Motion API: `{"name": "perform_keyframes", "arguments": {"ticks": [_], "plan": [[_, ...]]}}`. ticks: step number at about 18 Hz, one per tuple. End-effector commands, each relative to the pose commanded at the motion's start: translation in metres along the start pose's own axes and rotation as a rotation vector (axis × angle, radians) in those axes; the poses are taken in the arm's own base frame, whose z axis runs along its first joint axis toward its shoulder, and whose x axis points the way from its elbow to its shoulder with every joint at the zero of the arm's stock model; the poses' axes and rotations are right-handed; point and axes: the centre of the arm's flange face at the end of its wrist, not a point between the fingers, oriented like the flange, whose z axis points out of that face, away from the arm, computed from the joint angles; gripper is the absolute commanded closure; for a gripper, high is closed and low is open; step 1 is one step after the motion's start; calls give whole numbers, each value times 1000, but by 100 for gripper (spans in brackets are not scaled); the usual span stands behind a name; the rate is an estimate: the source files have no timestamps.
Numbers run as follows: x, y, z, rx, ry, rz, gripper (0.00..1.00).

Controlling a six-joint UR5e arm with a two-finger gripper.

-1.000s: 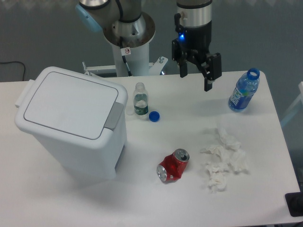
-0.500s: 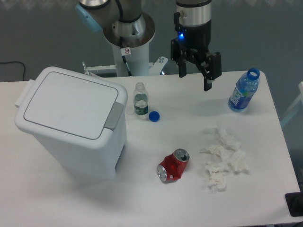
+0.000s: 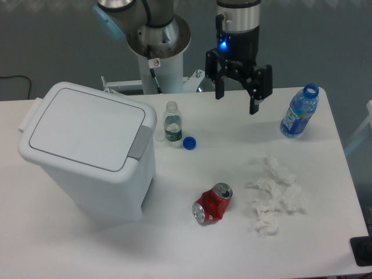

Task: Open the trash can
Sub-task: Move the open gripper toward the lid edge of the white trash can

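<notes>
White tabletop (image 3: 174, 244) against a dark grey backdrop; robot base column (image 3: 158, 55) standing at the far edge.

Gripper (image 3: 237, 103) is hanging above the far side of the table, pointing down at a slant, a blue light glowing on its black body. Its two fingers are standing well apart with nothing between them; one fingertip (image 3: 254, 108) is reaching lower in the view than the other. Arm links are rising out of the top of the view, a pale blue joint cap (image 3: 108, 22) showing near the column.

Working outward from the gripper:
- Blue water bottle (image 3: 299, 112), capped, is standing upright to the right near the table's far right corner, apart from the fingers.
- Small clear bottle (image 3: 172, 122) with a green label is standing upright below and left of the gripper, uncapped; a blue cap (image 3: 189, 142) is lying just beside it on the table.
- Crumpled white tissues (image 3: 274, 195) are lying in a loose pile on the right half.
- Crushed red soda can (image 3: 212, 204) is lying on its side near the middle front, left of the tissues.
- Trash can (image 3: 87, 148) is sitting on the left part of the table, well apart from the gripper, its flat lid closed and the grey push tab (image 3: 138, 142) facing right toward the small bottle.
</notes>
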Motion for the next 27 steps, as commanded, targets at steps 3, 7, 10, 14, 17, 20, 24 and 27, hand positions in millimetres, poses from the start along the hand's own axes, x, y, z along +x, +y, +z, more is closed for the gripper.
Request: {"name": "perform_keyframes", "arguments": {"ticks": [3,7,10,14,17,20,24,27], "plan": [[-4,-12,-3,84,22,-116,0],[-11,-31,1,140,18,-232,0],[-9,-40,4,153,15,-281,0],[-5,-53,8,161,29,-342,0],[-2,-58,16,158,54,-430,0],[3,-66,22,156,81,-550,0],[9,-71,29,148,110,-661,0],[9,-75,37,169,168,-786,0]]}}
